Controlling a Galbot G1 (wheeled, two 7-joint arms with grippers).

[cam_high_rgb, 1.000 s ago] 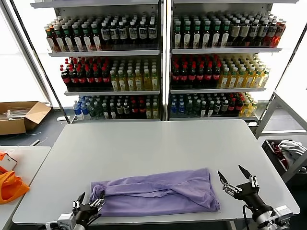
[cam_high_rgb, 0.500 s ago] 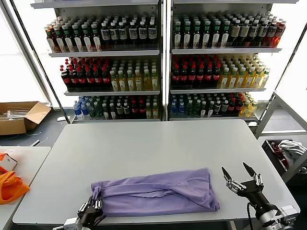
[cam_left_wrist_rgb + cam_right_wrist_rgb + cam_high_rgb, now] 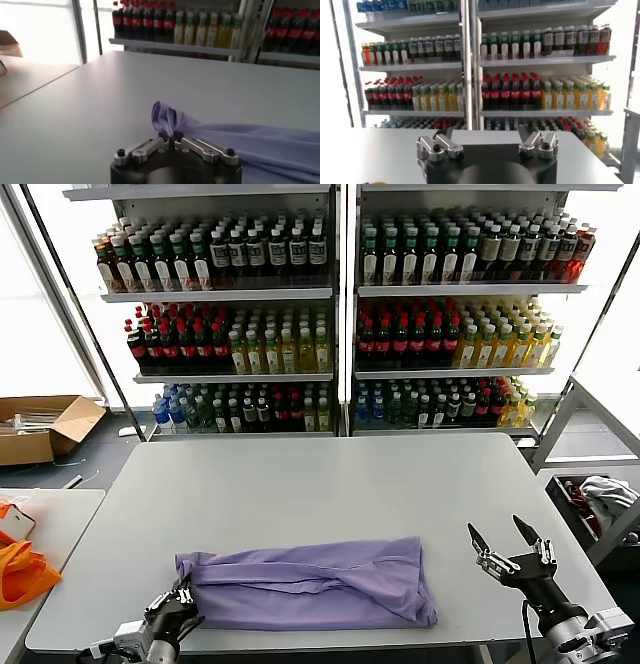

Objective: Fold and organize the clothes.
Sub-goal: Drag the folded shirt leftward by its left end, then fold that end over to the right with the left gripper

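The lavender T-shirt [image 3: 305, 584] lies folded in a long band across the near part of the grey table [image 3: 330, 484]. My left gripper [image 3: 178, 596] is at the shirt's left end, shut on a bunched corner of the fabric; in the left wrist view the corner [image 3: 166, 117] stands up from the closed fingertips of that gripper [image 3: 170, 135]. My right gripper [image 3: 508, 536] is open and empty, to the right of the shirt near the table's right front corner. In the right wrist view the right gripper [image 3: 485, 134] has spread fingers with only the table and shelves ahead.
Shelves of bottles [image 3: 340, 314] stand behind the table. An orange bag [image 3: 22, 572] lies on a side table at the left. A cardboard box [image 3: 40, 427] sits on the floor at far left. A bin with white-and-grey cloth [image 3: 605, 499] is at the right.
My left gripper closed on the shirt's left end and pulled it leftward; the whole shirt slid left. My right gripper drifted slightly right, staying open.
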